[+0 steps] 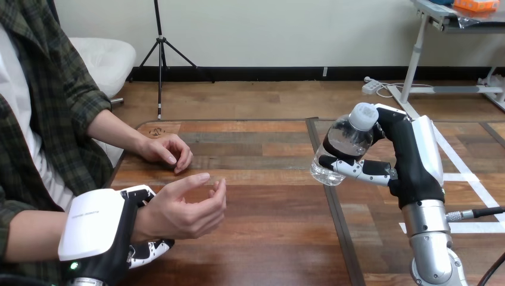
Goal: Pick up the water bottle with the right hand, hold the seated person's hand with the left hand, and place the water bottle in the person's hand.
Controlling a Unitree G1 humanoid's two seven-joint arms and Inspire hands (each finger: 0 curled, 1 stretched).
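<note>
We're looking at a robotics lab here, a test station and somebody's home. The wooden worktop carries strips of white tape laid in straight lines at its right side, marking off zones on the boards. A silver forearm rises from the bottom edge, and its right hand, black with white shells, is wrapped round a water bottle held above the boards. Over at the left, the left hand has its fingers round the wrist of a person seated at the worktop, the person's hand open with loosely curved fingers.
</note>
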